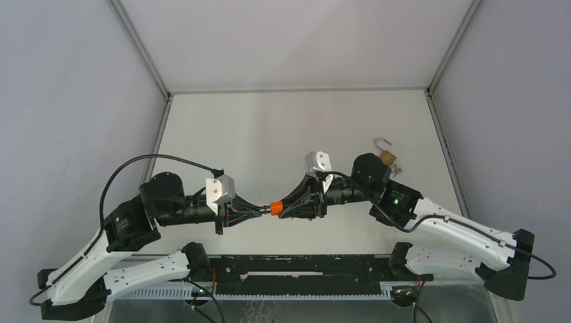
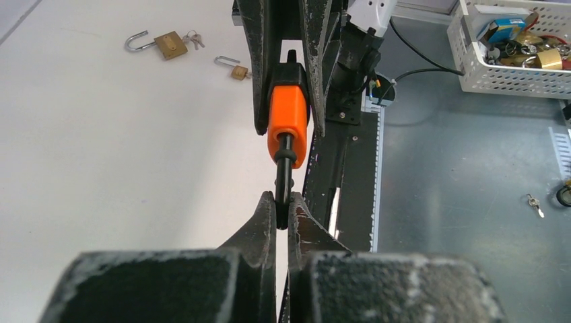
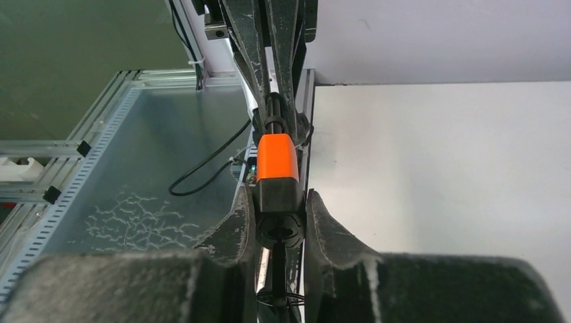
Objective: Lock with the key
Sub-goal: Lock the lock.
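Note:
A padlock with an orange and black body is held in the air between my two grippers above the table's near edge. My right gripper is shut on the black end of the body. My left gripper is shut on the tip of the thin black shackle that sticks out of the orange end. In the right wrist view, a black stem with a thin wire ring hangs from the lock's round end behind my fingers. It looks like the key.
A brass padlock with an open shackle and keys lies on the white table behind the right arm. It also shows in the left wrist view, near a smaller brass padlock. A white basket of locks and a loose key sit on the metal bench.

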Robot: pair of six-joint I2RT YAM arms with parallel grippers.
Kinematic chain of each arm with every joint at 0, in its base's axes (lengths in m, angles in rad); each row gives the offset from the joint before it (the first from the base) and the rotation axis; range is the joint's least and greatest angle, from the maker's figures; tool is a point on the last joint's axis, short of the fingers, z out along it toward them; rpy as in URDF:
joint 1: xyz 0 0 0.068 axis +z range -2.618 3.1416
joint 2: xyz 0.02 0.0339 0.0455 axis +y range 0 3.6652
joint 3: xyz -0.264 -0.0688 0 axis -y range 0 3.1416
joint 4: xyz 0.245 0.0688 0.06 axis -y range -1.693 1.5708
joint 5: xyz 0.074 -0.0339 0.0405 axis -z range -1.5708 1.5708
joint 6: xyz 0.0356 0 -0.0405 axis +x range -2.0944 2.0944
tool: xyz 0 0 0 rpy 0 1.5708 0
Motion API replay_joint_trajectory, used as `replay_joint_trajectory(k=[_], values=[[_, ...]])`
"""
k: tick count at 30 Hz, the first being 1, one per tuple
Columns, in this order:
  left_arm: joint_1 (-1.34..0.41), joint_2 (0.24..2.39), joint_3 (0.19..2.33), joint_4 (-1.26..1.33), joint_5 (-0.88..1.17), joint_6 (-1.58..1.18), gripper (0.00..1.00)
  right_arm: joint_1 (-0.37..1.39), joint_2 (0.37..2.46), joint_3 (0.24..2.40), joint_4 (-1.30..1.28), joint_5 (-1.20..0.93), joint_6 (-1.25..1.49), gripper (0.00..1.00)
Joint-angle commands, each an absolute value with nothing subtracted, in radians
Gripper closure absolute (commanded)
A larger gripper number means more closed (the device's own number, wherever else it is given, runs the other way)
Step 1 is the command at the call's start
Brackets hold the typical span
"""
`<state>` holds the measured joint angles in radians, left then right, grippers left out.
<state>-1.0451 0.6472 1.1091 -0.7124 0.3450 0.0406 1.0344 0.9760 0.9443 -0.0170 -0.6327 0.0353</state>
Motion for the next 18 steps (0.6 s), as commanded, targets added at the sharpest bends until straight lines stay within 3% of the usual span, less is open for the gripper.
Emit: replay_joint_trajectory(k=[1,13,18], values=[[-1.046,0.654,1.126,-0.579,0.396,-0.041,1.00,1.043,0.988,0.947,0.100,-0.632,0.054,1.00],[-1.048,0.690,1.152,-0.552,0.411,-0.083,1.00,1.088,1.007,0.922,0.348,-0.627,0.093,1.00],[-1.072,0.662,1.114,-0.465,0.358,-0.049,1.00,1.138,1.033,0.922,0.415,-0.523,0.123,1.00]])
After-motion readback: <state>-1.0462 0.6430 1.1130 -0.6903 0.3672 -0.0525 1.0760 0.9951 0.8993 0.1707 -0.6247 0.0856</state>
